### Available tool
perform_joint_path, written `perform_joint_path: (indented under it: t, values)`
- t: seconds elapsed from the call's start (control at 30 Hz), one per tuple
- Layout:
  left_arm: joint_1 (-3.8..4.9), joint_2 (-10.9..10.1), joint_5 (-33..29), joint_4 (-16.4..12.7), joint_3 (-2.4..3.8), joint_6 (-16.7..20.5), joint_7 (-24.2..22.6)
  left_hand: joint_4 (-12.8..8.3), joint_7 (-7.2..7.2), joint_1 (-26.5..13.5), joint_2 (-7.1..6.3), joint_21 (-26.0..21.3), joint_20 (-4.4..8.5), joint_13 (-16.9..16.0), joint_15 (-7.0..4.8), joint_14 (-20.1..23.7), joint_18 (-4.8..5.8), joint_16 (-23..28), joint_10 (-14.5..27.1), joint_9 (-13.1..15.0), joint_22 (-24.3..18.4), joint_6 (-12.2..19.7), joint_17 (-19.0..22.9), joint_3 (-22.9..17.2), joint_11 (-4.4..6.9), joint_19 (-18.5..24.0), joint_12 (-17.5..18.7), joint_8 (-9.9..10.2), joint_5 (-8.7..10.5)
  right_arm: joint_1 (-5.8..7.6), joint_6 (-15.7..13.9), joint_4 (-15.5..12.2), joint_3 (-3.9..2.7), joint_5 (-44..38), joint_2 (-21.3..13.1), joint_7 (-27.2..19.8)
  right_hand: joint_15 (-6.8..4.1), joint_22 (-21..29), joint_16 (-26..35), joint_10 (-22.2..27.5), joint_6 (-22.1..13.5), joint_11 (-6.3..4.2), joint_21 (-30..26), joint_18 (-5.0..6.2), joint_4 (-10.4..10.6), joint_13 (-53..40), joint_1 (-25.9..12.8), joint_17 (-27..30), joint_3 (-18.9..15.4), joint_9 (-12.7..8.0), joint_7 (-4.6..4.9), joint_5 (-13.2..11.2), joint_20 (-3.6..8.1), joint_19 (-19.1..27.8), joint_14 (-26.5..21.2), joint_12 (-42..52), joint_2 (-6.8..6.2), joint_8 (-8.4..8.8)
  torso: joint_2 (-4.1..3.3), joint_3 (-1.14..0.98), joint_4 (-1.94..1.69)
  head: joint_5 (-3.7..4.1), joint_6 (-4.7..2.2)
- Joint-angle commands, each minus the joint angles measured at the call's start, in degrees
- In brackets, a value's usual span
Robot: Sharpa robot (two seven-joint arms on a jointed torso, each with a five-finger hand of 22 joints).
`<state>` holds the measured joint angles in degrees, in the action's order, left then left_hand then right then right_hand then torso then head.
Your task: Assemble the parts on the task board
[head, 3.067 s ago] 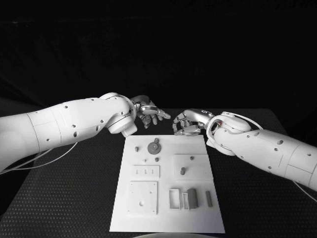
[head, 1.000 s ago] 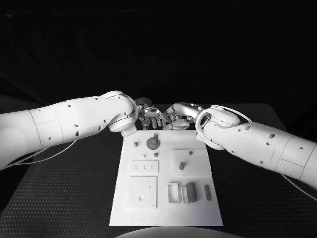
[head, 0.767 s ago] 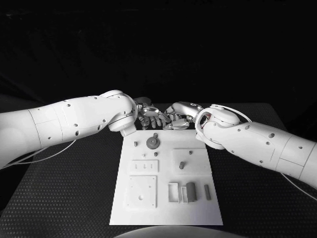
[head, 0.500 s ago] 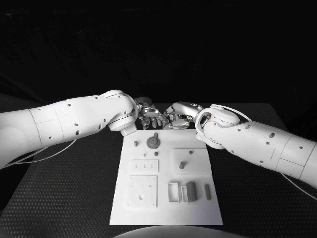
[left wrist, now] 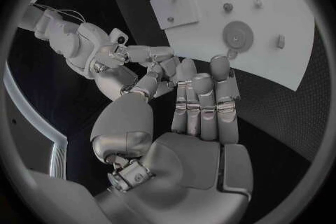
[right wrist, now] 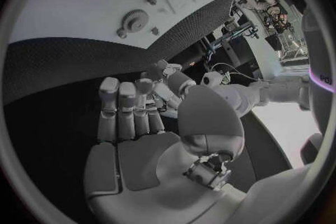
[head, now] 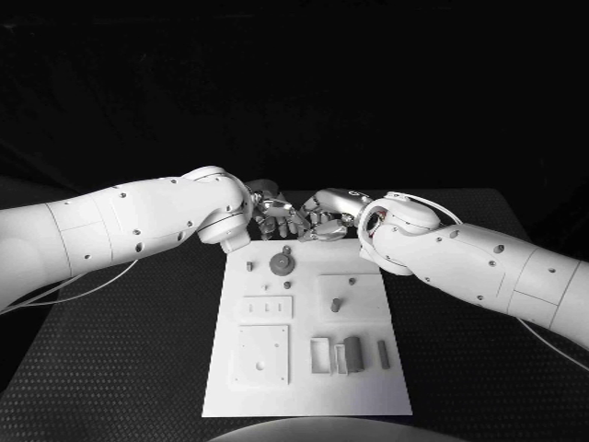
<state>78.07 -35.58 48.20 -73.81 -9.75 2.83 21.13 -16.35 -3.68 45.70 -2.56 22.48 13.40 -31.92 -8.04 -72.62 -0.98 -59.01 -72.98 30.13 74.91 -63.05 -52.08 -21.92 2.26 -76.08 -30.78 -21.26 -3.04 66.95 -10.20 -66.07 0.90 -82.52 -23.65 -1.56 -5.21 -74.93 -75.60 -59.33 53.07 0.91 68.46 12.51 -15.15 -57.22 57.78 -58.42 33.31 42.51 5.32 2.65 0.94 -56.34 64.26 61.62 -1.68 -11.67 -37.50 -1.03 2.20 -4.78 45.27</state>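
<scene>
Dim, dark surroundings; bright white task board (head: 308, 368); strong fisheye bending in wrist views.

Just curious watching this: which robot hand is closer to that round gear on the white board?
Left, though only slightly. The left robot hand hovers just beyond the board's far edge, almost straight behind the round gear. The right robot hand sits beside it, further toward the robot's right.

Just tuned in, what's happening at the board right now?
Both hands sit together just past the far end of the task board, over the black table. The left hand and right hand face each other with fingertips close or touching; neither appears to hold a part. The round gear lies on the board's far end, with the small pegs and blocks nearer the robot, none of them gripped.
</scene>
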Motion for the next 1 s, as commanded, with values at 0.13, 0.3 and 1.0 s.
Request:
perform_joint_path:
  t: [0.13, 0.3, 1.0]
  values:
    - [0.03, 0.04, -0.14, -0.16, 0.01, -1.49, -0.05, 0.00, -0.42, 0.96, 0.21, 0.07, 0.05, 0.01, 0.02, 0.56, -1.56, 0.10, 0.36, -0.15, 1.21, 0.68, 0.39, -1.11, -0.40, 0.37, 0.89, 1.01, 0.19, 0.01, 0.80, -0.08, -0.05, -0.48, 0.14, -0.03, -0.36, -0.15, 0.25, -0.08, 1.78, -0.45, -0.34, 2.49, 0.33, 0.09, -0.38, 0.09, 0.10, 0.07, 1.52, 0.12, 0.19, -0.13, -0.03, 0.03, -0.03, -0.22, 0.00, 0.00, -0.02, -0.22, 0.07]
    - [0.03, 0.07, -0.83, -0.18, 0.01, -1.50, 0.00, 0.57, -0.93, 3.11, 0.49, -0.27, -0.30, 0.22, 0.49, 1.00, -1.44, 0.64, 1.16, -0.41, 1.14, 1.45, 1.04, -4.40, -0.90, 0.86, 1.76, 1.87, 0.02, 0.01, 0.78, -0.07, -0.05, -0.49, 0.20, -0.02, -0.37, -0.13, 0.26, -0.08, 1.78, -0.45, -0.36, 2.49, 0.34, 0.10, -0.36, 0.10, 0.13, 0.08, 1.51, 0.12, 0.20, -0.14, -0.03, 0.02, 0.02, -0.22, -0.01, 0.01, -0.01, -0.14, 0.13]
    - [0.04, -0.03, -6.75, -0.04, 0.01, -1.18, 0.07, 0.08, -1.62, 5.45, 0.61, -0.58, -0.90, -0.03, 1.13, 1.57, -1.31, 0.90, 1.79, -0.54, 1.26, 2.30, 2.46, -11.58, -1.55, 1.36, 2.65, 3.31, -6.89, 0.01, 0.94, 0.14, -0.05, -0.59, 0.42, 0.03, -0.39, -0.10, 0.30, -0.09, 1.77, -0.47, -0.40, 2.49, 0.31, 0.15, -0.30, 0.13, 0.22, 0.11, 1.50, 0.12, 0.23, -0.15, -0.01, 0.00, 0.09, -0.19, -0.01, 0.04, -0.01, -0.19, 0.14]
